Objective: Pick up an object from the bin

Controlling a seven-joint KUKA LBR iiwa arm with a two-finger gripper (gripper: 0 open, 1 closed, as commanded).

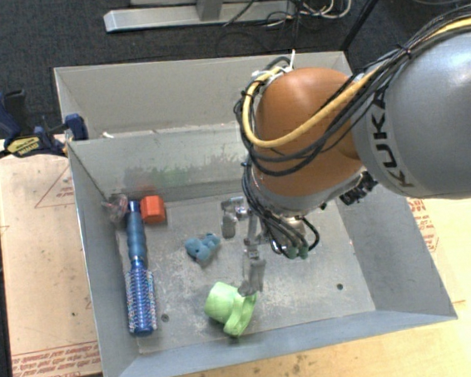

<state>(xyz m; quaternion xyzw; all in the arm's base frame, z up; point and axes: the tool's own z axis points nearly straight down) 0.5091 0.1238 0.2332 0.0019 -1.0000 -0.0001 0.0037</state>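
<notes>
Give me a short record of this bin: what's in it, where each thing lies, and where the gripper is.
bin: grey metal bin
gripper: gripper, low near the front middle, at the green lump's right edge
nearest thing: light green lump, by the front wall
left side: blue hairbrush, lengthwise along the left wall
back left: orange block, beside the brush's handle
middle: small blue piece, apart from the gripper

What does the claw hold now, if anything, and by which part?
It cannot be told. The claw is at the upper right edge of the light green lump, near the front wall of the bin.
</notes>
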